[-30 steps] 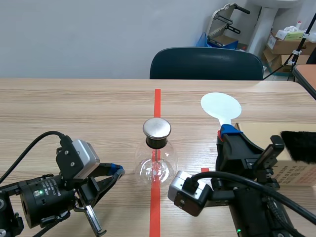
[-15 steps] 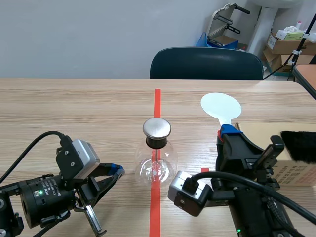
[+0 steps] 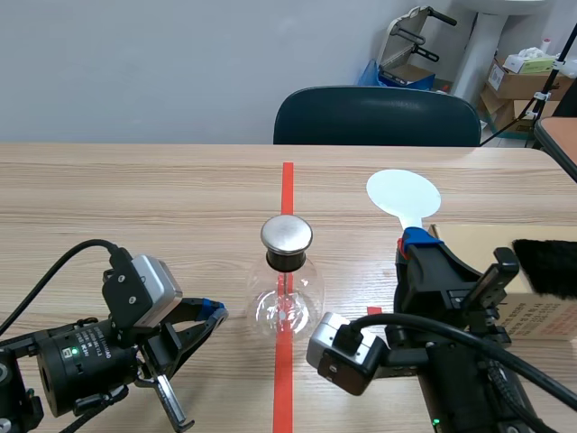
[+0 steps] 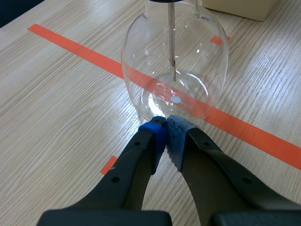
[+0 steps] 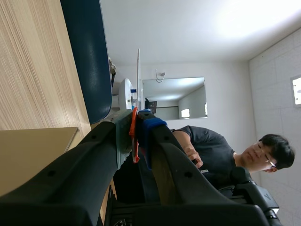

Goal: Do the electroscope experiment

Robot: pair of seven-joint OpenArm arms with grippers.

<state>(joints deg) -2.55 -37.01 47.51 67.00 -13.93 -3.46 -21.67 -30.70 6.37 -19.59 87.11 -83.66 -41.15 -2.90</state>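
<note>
In the left wrist view the flask (image 4: 175, 70) is cut off above its shoulder, so we cannot see its cap, and only 1 corner of the box (image 4: 240, 7) shows. In the scene view the paddle (image 3: 403, 193) runs its handle down behind the right gripper (image 3: 416, 244), and the foil inside the flask is too small for us to read. The right arm covers part of the box, and the picture's edge cuts the fur (image 3: 546, 266). In the right wrist view the paddle shows only edge-on, and the fingers (image 5: 80, 165) hide part of a person (image 5: 209, 146).
</note>
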